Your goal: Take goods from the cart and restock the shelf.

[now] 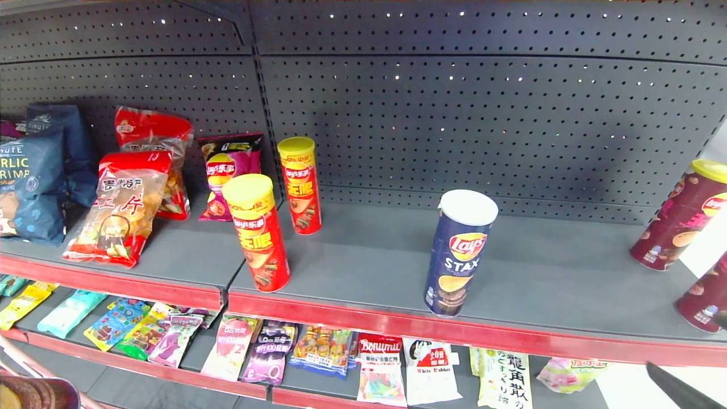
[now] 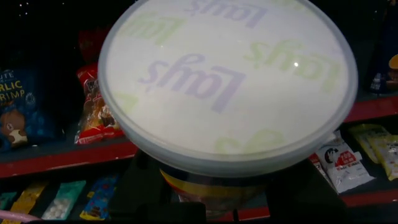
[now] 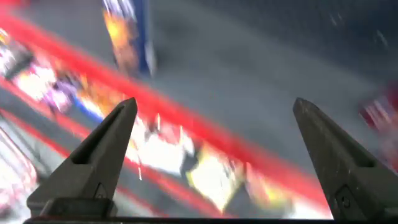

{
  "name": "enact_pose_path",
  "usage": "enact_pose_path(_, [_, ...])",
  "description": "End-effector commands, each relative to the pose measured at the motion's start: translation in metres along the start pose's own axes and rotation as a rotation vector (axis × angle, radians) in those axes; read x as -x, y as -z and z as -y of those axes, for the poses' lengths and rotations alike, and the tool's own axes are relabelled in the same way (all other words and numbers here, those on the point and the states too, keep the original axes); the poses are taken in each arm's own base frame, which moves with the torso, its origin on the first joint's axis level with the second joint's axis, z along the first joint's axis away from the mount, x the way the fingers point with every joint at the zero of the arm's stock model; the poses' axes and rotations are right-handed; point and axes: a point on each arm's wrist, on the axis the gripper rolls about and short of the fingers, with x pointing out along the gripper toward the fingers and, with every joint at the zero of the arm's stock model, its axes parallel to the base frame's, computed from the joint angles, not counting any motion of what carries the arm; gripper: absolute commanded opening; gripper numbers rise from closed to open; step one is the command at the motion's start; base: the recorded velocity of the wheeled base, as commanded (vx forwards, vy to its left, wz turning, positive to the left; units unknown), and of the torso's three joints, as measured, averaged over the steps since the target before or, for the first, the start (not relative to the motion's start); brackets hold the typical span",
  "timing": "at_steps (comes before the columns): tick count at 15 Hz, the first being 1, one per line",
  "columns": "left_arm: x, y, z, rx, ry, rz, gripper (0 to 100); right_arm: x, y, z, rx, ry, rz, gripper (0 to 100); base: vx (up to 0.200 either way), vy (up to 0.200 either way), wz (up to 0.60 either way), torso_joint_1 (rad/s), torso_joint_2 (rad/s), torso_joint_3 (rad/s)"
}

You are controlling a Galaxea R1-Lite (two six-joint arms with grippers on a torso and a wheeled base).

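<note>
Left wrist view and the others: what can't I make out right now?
Left wrist view: the white lid hides most of the can below it.
Right wrist view: packets beyond the open right claw are blurred.
Head view: the lower maroon can is cut off by the edge.

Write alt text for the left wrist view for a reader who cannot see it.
A chip can with a pale translucent lid sits close up in the left gripper, lid toward the camera. Behind it, red-edged shelves carry snack bags and candy packets.
</note>
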Motion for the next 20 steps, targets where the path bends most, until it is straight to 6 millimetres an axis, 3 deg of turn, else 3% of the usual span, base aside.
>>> enact_pose_path(1, [-0.003,-0.003,-0.001,-0.003,0.014,-0.01,0,0.095,0.053,0.002,0.004,0.203,0.119,100,0.0,0.0,0.0,0.0,0.0,0.0])
enact_pose_path(4, [-0.001,-0.008,0.001,0.007,0.121,-0.002,0,0.099,0.054,0.004,0.028,0.289,0.062,100,0.0,0.0,0.0,0.0,0.0,0.0])
enact_pose_path(8, [-0.012,-0.037,-0.007,0.148,0.143,-0.031,0,0.092,0.062,0.002,0.033,0.301,0.019,100,0.0,0.0,0.0,0.0,0.0,0.0])
enact_pose_path(10, [-0.011,-0.032,-0.004,0.152,0.194,-0.037,0,0.089,0.065,0.002,0.037,0.307,0.0,100,0.0,0.0,0.0,0.0,0.0,0.0])
enact_pose_path(17, [-0.014,-0.027,-0.004,0.159,0.2,-0.063,0,0.073,0.078,-0.002,0.044,0.311,-0.009,100,0.0,0.0,-0.6,0.004,0.0,0.004])
enact_pose_path(20, [-0.016,-0.027,-0.004,0.161,0.202,-0.072,0,0.07,0.079,-0.003,0.029,0.301,0.004,100,0.0,0.0,0.0,0.0,0.0,0.0])
